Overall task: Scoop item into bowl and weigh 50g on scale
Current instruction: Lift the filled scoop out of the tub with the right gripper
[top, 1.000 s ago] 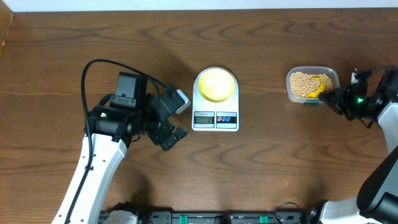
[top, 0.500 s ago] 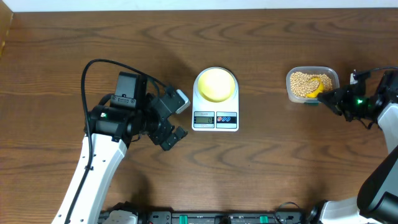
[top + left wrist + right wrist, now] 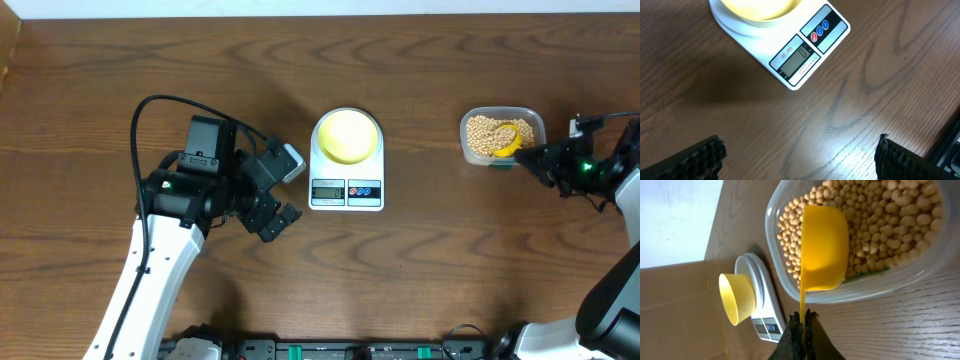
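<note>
My right gripper point(image 3: 802, 317) is clamped on the thin handle of the one yellow measuring spoon point(image 3: 822, 250). Past the fingertips the handle crosses the near rim of the single clear tub point(image 3: 865, 287). The spoon's cup lies inside, on the beans point(image 3: 880, 215), and shows beans within its yellow rim. The beans cover the tub's floor, too many to count.

In the overhead view the tub point(image 3: 540, 125) sits at 3 o'clock from the scale point(image 3: 346, 165), well apart from it, with my right gripper point(image 3: 535, 160) at the tub's 5 o'clock corner.

There is one scale. The one pale yellow bowl point(image 3: 347, 135) stands on its round platform at the 12 o'clock end, showing nothing but its own yellow inside. At the 6 o'clock end are one display point(image 3: 799, 54), reading what looks like a single zero, and three buttons point(image 3: 820, 30), one red and two blue.

My left gripper point(image 3: 285, 190) hangs at 8 o'clock from the scale, just beside it, fingers point(image 3: 685, 160) spread wide with nothing between them, over the bare wooden table point(image 3: 865, 100).
</note>
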Controlling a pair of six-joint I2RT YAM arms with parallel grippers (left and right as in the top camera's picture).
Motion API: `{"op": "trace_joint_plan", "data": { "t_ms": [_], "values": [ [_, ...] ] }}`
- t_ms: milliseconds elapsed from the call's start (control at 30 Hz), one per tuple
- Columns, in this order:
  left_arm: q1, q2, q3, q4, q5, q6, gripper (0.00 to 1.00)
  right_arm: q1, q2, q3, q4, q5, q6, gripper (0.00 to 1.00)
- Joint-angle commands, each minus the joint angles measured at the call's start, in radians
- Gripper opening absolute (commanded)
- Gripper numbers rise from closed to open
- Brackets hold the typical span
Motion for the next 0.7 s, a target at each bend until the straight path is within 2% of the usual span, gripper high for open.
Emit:
{"op": "trace_joint_plan", "data": {
  "t_ms": [0,667],
  "values": [
    [0.005,-0.003,0.018,-0.002,0.002,0.017,0.98,-0.003,0.013,-0.008,-0.006,-0.071,-0.041,0.01],
    [0.005,-0.003,0.018,-0.002,0.002,0.017,0.98,-0.004,0.013,-0.008,-0.025,-0.163,-0.071,0.01]
  ]
}}
